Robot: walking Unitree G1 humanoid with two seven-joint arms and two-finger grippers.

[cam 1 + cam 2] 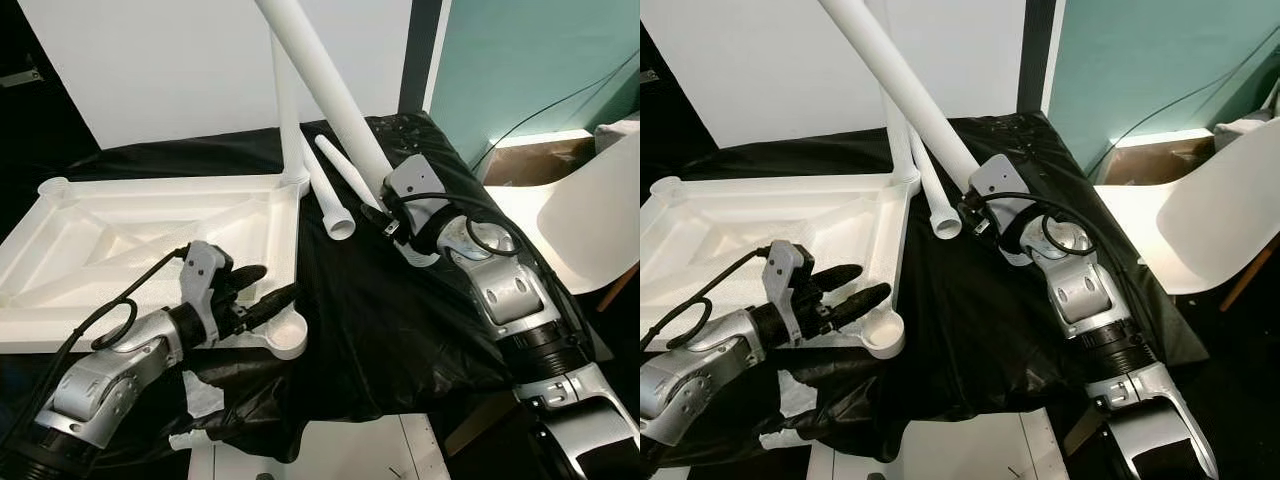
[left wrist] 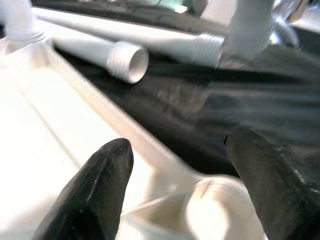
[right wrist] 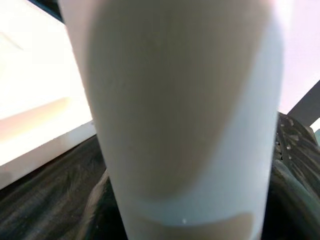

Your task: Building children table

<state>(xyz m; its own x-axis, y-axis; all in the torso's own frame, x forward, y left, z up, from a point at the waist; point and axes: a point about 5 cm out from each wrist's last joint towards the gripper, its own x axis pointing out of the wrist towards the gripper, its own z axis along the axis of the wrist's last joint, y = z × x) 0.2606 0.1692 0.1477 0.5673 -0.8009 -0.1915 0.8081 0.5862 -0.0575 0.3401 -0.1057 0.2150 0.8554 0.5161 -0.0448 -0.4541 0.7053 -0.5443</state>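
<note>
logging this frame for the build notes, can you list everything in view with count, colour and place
tabletop: 1, white, lying underside up on the black sheet, on the robot's left
legs: 4, white; one held slanting up in the right gripper, one upright at the tabletop's far right corner, two loose lying beside that corner
sockets: 2, white, the tabletop's near right and far left corners, no leg in either
sheet: 1, black, under all the parts
chair: 1, white, on the robot's right
left gripper: jaws open, at the near right socket
right gripper: shut on the held leg
</note>
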